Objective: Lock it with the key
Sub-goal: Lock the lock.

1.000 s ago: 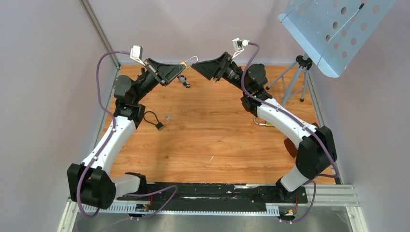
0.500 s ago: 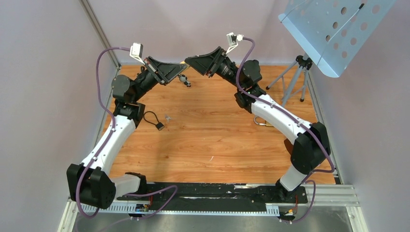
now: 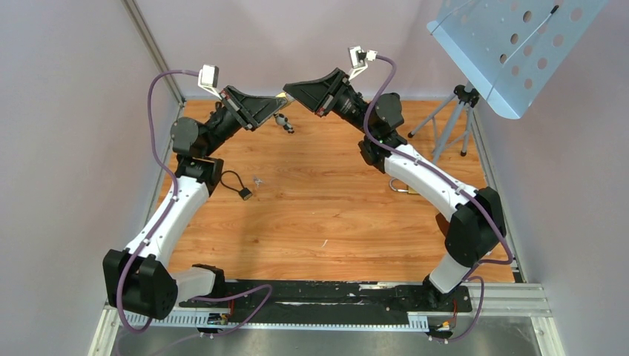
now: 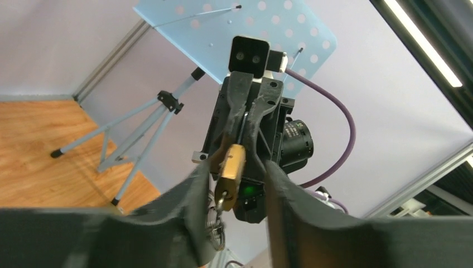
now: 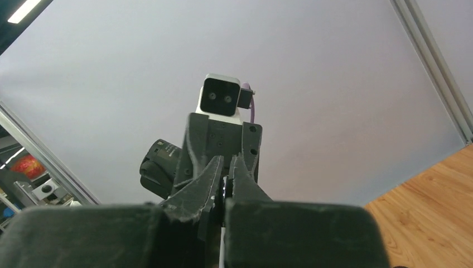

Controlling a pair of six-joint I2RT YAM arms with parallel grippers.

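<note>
Both arms are reaching up and meeting mid-air over the far side of the table [image 3: 319, 215]. The right gripper is holding the brass padlock [image 4: 230, 169]. The lock body is sitting tilted between the left fingers [image 4: 192, 209], right at the tips, with its lower end pointing down. Those fingers are opening around the body.

The key ring [image 4: 215, 228] is dangling just below the lock, beside one of the left fingers. Can't tell whether a key is seated in the keyhole.

The right gripper [image 3: 295, 90] is facing the left one nose to nose. The right fingers [image 4: 239, 106] are standing almost together, tips pinching in at the top end of the padlock. The shackle is hiding between them, so can't tell whether it's latched.

Well away from both sets of fingers:
- A second padlock [image 3: 401, 188] is lying on the table under the right forearm.
- A small black tag on a cord loop [image 3: 239, 187] is lying near the left arm.
- A music stand [image 3: 512, 52] is standing at the far right corner.
</note>
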